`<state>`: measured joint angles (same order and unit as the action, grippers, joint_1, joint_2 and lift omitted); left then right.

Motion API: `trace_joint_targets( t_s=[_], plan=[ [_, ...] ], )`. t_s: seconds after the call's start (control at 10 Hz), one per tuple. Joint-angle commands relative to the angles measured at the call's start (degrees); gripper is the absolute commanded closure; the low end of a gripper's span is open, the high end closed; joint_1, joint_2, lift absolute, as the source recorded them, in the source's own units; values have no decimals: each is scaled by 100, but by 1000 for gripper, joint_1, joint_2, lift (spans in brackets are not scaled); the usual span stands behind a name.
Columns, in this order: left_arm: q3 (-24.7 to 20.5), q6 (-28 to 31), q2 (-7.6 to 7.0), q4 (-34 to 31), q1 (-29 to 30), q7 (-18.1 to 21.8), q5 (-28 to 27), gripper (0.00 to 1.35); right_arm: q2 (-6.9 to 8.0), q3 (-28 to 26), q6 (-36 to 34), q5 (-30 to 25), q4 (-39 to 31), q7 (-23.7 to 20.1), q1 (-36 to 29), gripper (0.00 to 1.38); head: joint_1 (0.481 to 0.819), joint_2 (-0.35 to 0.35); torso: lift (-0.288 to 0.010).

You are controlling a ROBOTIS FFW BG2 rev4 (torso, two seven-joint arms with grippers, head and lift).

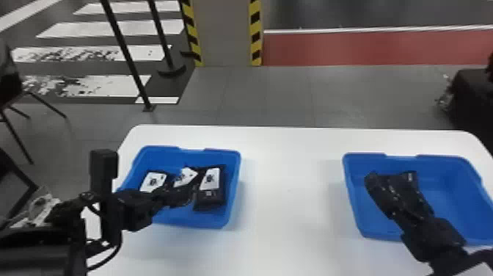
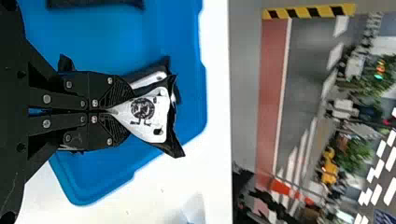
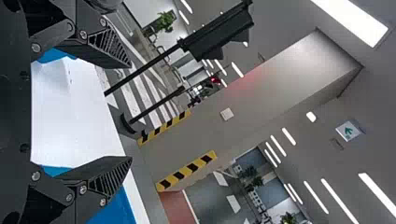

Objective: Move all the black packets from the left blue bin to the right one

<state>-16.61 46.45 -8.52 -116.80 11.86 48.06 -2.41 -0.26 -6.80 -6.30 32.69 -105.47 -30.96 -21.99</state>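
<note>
Black, white-labelled packet (image 2: 156,116) pinched in left end effector (image 2: 112,111): likely picking; next, lift toward right blue plastic bin (image 1: 447,183). Right end effector (image 3: 130,112) wide.

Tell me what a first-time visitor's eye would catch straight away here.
Probably the bright blue bins: the left bin and the right bin, at either side of the white table. Next, the left gripper pinching a white-labelled black packet at the left bin, while the right gripper hangs open over the right one.
</note>
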Motion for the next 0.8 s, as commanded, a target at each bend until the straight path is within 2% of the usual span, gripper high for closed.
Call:
trace_joint_targets(
  t_s=[0.0,0.1,0.4,0.6,0.7],
  plan=[
    [88,-694,61,-41,-5,195,171,1208,0,100,-100,9,8,-95,90,355,695,109,-110],
    [220,-961,88,-41,-19,283,285,1208,0,188,-157,18,-6,-174,188,355,695,102,-110],
    [818,-961,97,85,-202,379,549,1208,0,487,-452,-26,-133,-359,456,372,695,70,-110],
    [1310,-1074,114,676,-638,441,680,1208,0,706,-607,-26,-147,-420,610,371,695,49,-110],
    [1450,-1172,176,915,-849,450,724,1208,0,812,-733,-35,-119,-473,709,369,695,42,-110]
  ],
)
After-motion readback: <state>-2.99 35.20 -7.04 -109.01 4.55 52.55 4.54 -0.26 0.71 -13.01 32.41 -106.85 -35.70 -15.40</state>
